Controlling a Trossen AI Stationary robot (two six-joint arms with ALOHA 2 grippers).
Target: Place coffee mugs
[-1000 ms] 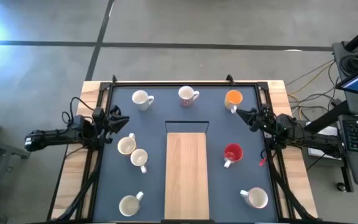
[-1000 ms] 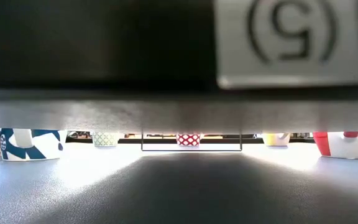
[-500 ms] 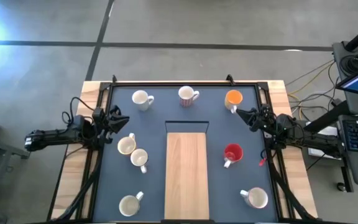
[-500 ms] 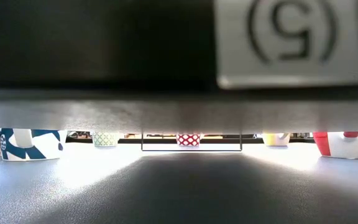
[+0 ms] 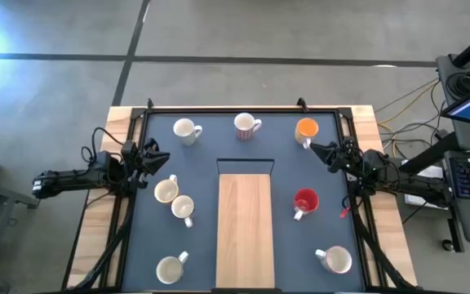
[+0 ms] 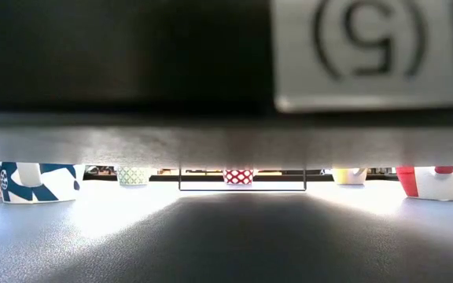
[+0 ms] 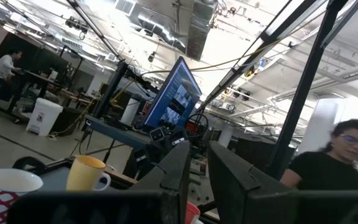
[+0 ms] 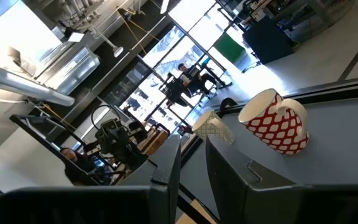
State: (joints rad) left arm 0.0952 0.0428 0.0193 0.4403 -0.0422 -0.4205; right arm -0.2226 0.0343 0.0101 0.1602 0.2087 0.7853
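Several coffee mugs stand upright on the dark table mat [image 5: 284, 163]. A white one [image 5: 186, 131], a red-patterned one [image 5: 246, 125] and an orange one [image 5: 306, 130] line the far edge. Two cream mugs [image 5: 175, 198] stand at the left and a third [image 5: 171, 268] at the near left. A red mug [image 5: 305, 202] and a white one [image 5: 334, 260] stand at the right. My left gripper [image 5: 157, 155] hovers at the table's left edge and my right gripper [image 5: 317, 149] at the right edge. Each is raised and pointing inward, with a narrow gap between its fingers [image 7: 197, 149] [image 8: 192, 143] and nothing in it.
A long wooden board [image 5: 246, 229] lies down the middle of the mat, from its centre to the near edge. A raised frame [image 5: 243, 109] borders the mat. A dark bar hides most of the low view, where only mug bases [image 6: 239, 176] show. A person [image 7: 337, 165] stands beyond the table.
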